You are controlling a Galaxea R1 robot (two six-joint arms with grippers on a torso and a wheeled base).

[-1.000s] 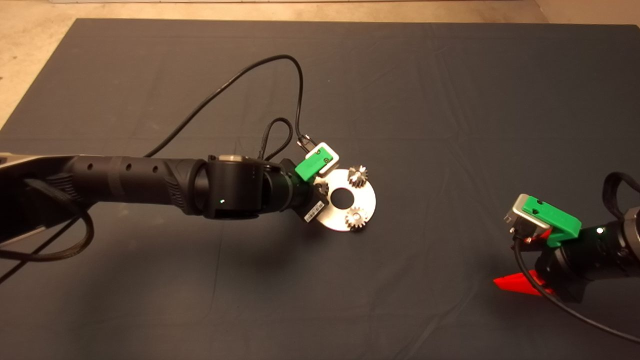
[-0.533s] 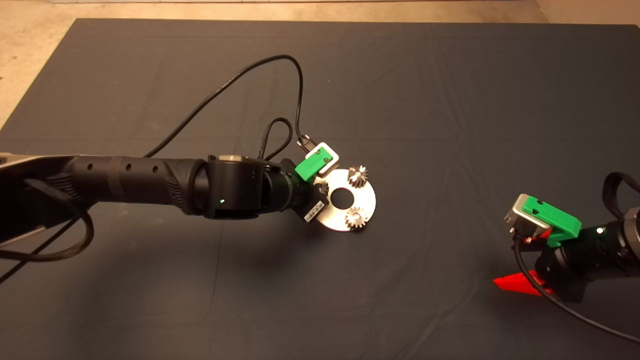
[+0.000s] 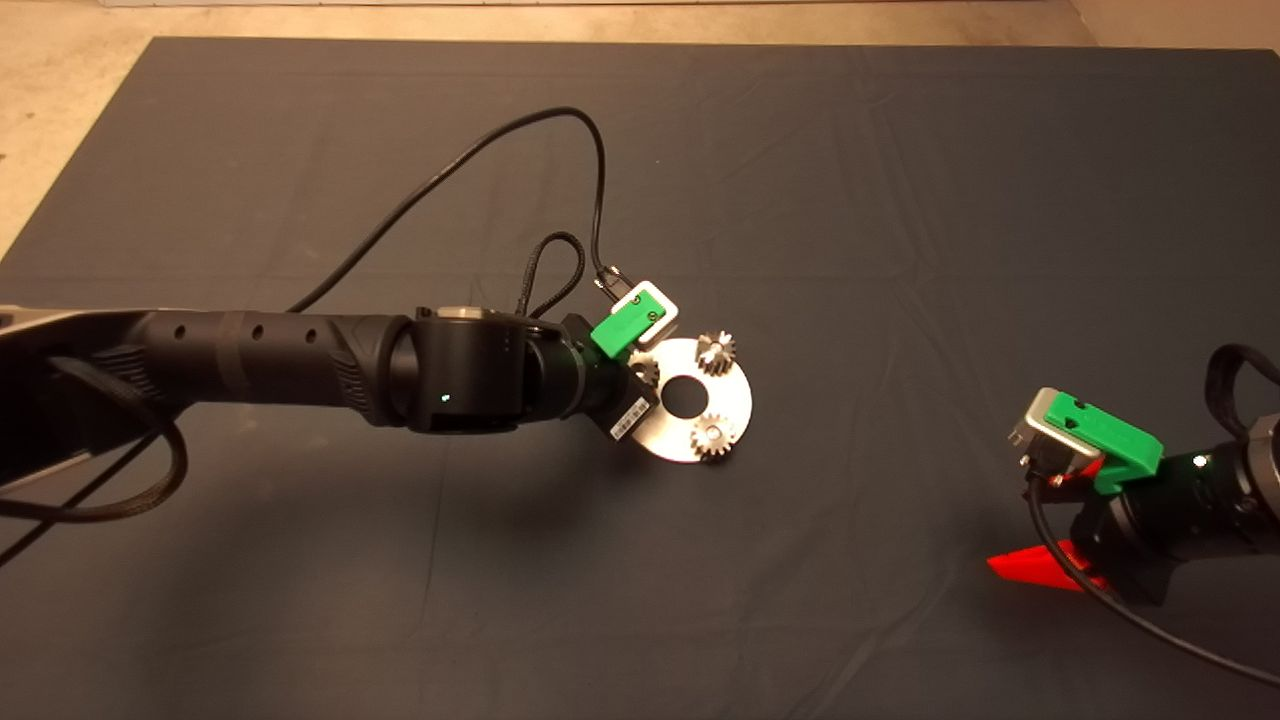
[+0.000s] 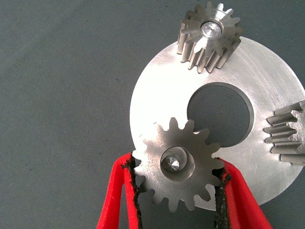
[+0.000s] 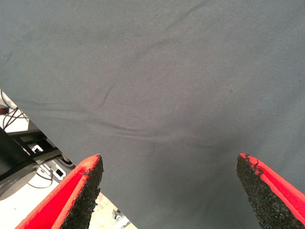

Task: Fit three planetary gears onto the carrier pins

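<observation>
The left tool (image 4: 177,191) is closed on a planetary gear (image 4: 177,164), its two red fingers (image 4: 116,195) pressing black pads against the teeth on opposite sides. That gear sits over a carrier pin (image 4: 171,163) whose silver tip shows through the centre hole, at the left edge of the flat silver disc (image 4: 267,90). In the head view this tool (image 3: 640,385) reaches in from the left on its black arm and covers the left part of the disc (image 3: 742,400), which lies about the middle of the dark mat (image 3: 900,200) on the counter. Two more gears are on the disc: one (image 4: 208,36) on its far side with its pin end (image 4: 210,29) showing in the hole, another (image 4: 288,133) on its near right side, partly cut off in the wrist view. In the head view they show as the far gear (image 3: 716,352) and the near gear (image 3: 713,437), either side of the large centre hole (image 3: 683,396). The right tool (image 5: 169,191) waits at the near right edge of the mat, fingers spread wide apart, nothing between them.
</observation>
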